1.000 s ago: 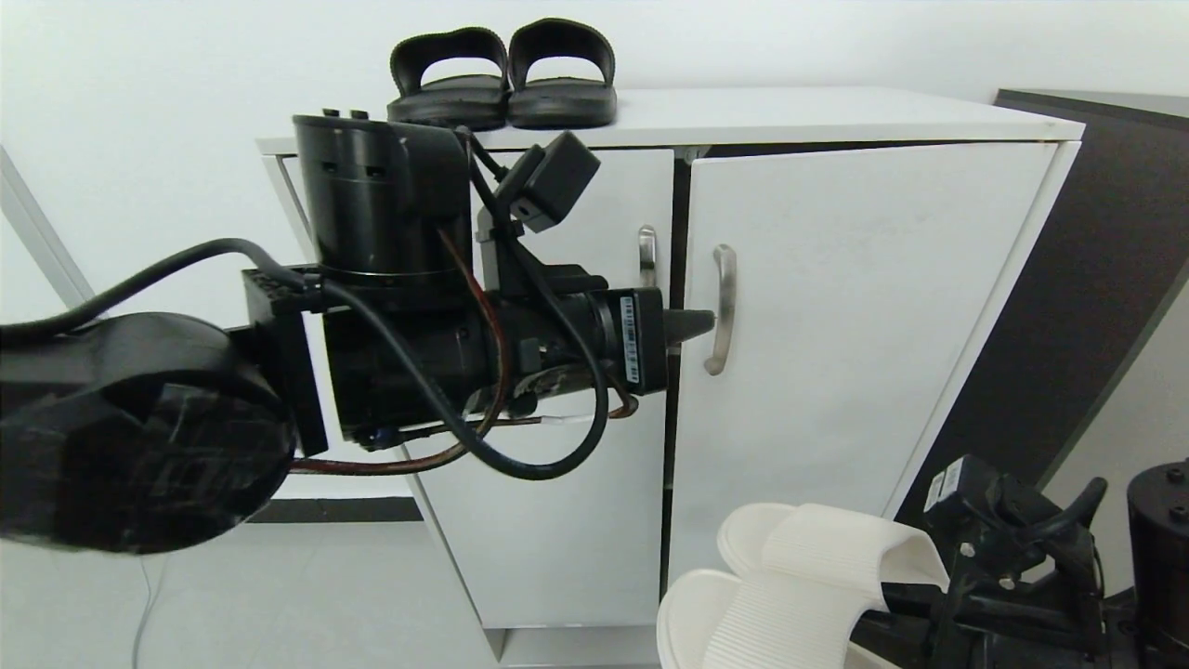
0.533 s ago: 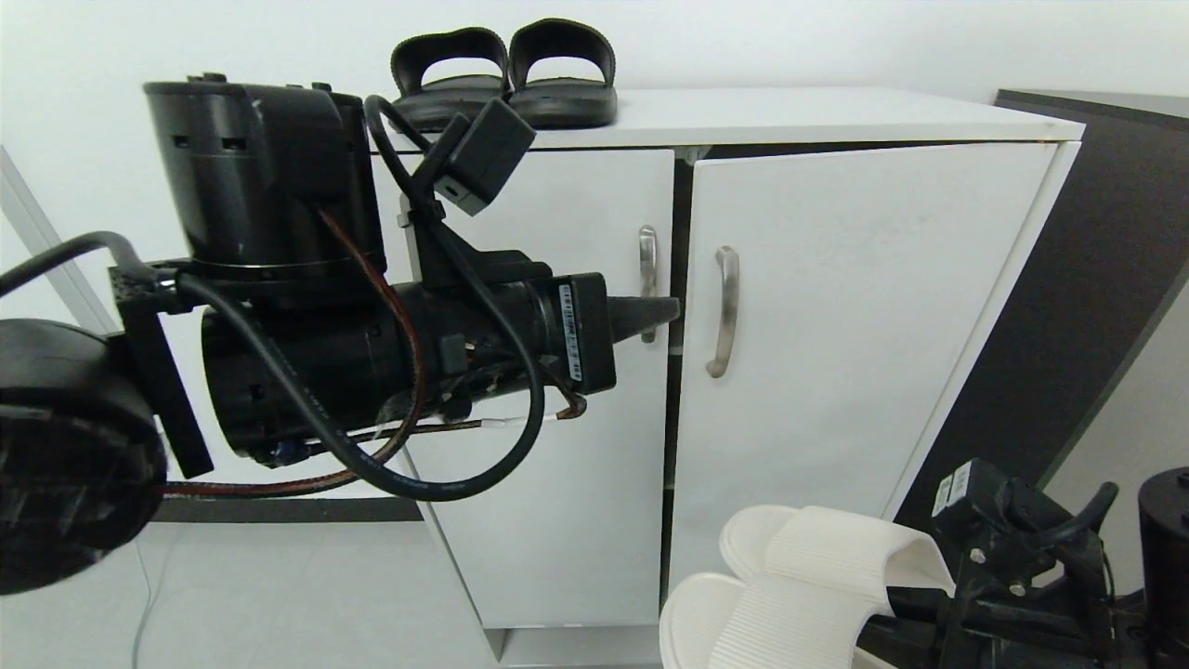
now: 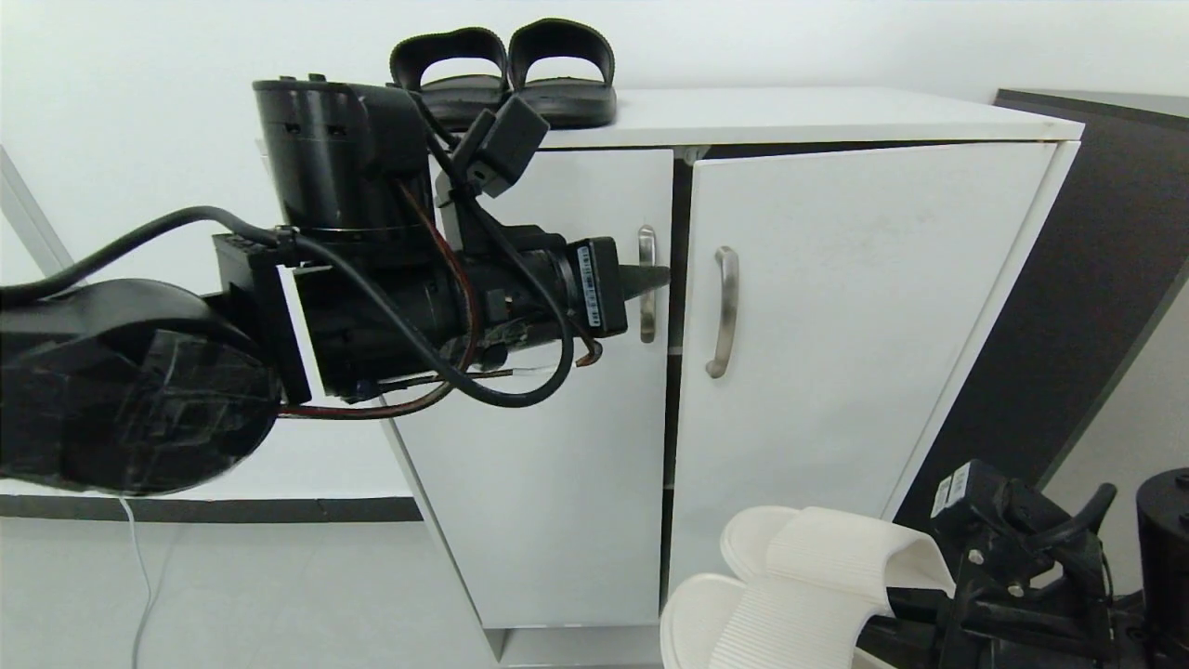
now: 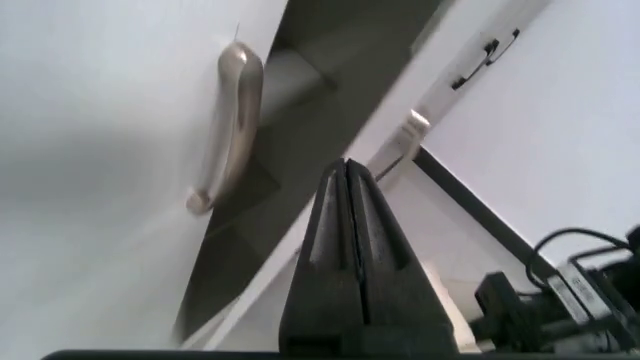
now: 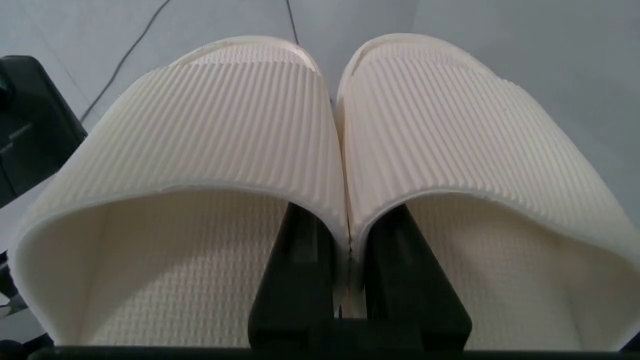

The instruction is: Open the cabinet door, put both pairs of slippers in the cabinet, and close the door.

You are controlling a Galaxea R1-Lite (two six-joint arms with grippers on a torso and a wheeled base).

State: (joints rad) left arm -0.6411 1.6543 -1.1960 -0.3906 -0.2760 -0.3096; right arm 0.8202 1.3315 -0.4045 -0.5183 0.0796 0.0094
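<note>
A white cabinet stands ahead with two doors and a dark gap between them. My left gripper is shut, with nothing in it, its tip right at the left door's metal handle. The right door's handle is just to its right. In the left wrist view the shut fingertips point at the gap beside a handle. Black slippers sit on the cabinet top. My right gripper, low on the right, is shut on the inner strap edges of the white slippers.
A dark panel flanks the cabinet's right side. A white wall and pale floor lie to the left, with a thin cable hanging there.
My left gripper has moved left and up, from the right door's handle to the left door's handle. The right arm and the white slippers have stayed put.
</note>
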